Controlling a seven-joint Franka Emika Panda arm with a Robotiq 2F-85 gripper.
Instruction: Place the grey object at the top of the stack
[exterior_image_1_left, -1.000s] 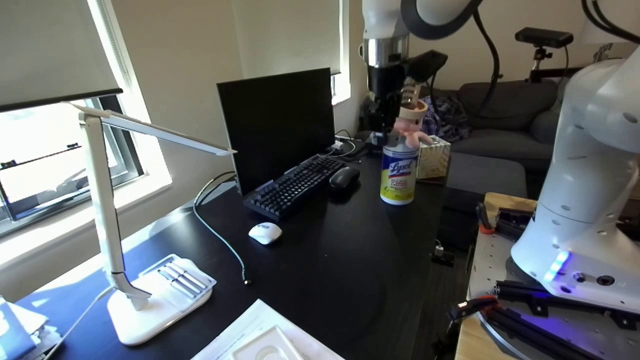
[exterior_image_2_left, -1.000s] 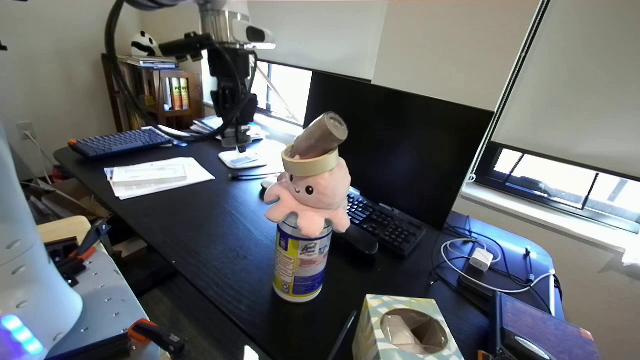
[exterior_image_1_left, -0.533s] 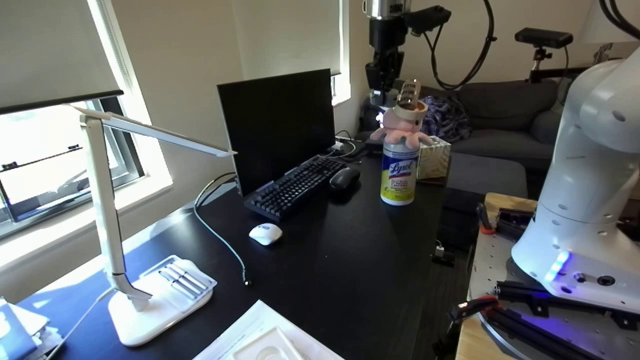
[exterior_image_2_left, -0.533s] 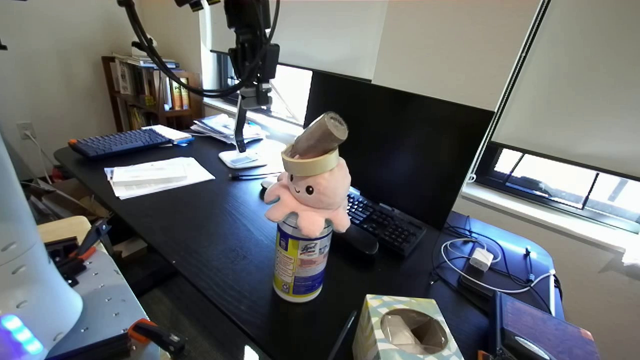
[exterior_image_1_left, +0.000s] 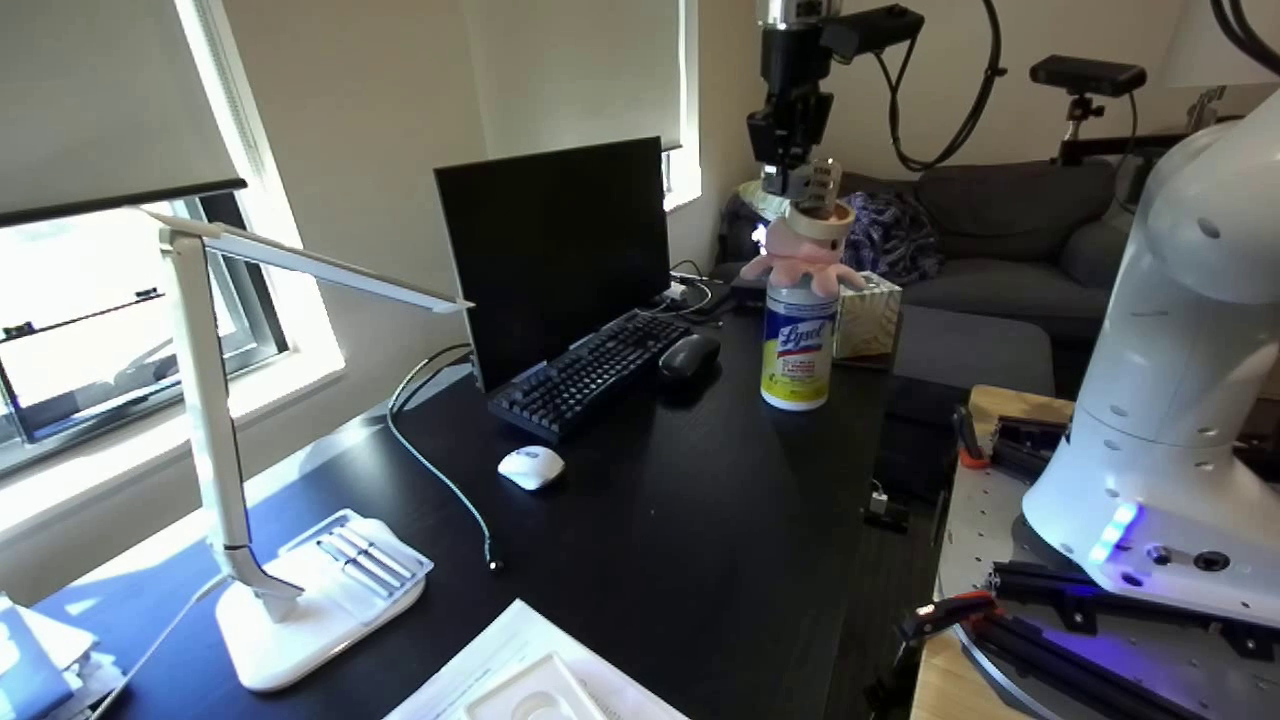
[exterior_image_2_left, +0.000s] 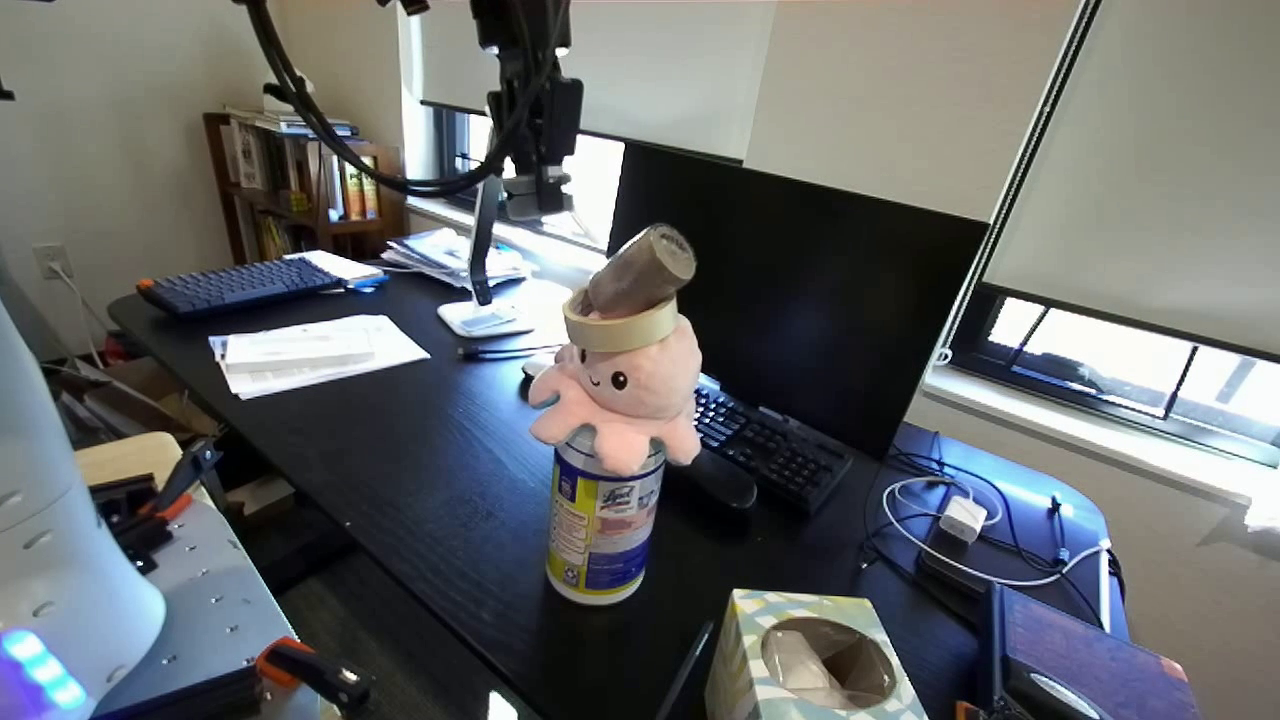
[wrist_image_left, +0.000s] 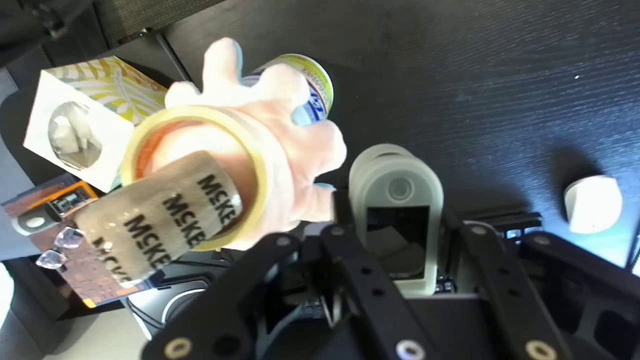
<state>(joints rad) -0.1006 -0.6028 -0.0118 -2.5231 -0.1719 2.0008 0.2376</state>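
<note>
The grey object (wrist_image_left: 400, 190), a pale grey block with a round button and a dark screen, is held between my gripper's fingers (wrist_image_left: 395, 220). It also shows below the gripper in an exterior view (exterior_image_2_left: 522, 200). The stack is a white canister (exterior_image_2_left: 603, 530) with a blue and yellow label. A pink octopus plush (exterior_image_2_left: 630, 395) sits on it, then a cream tape ring (exterior_image_2_left: 620, 332). A brownish printed roll (exterior_image_2_left: 645, 265) leans tilted in the ring. My gripper (exterior_image_1_left: 785, 180) is in the air beside the stack's top, on the side away from the tissue box. The stack stands upright.
A tissue box (exterior_image_2_left: 810, 650) stands beside the canister. A black monitor (exterior_image_1_left: 560, 260) and keyboard (exterior_image_1_left: 600, 370) stand behind. A black mouse (exterior_image_1_left: 690, 356) and a white mouse (exterior_image_1_left: 531, 467) lie on the desk. A desk lamp (exterior_image_1_left: 210, 400) is at the far end.
My gripper has risen with the grey object from lower over the desk. It has then moved sideways, closer to the stack's top. The stack has not moved.
</note>
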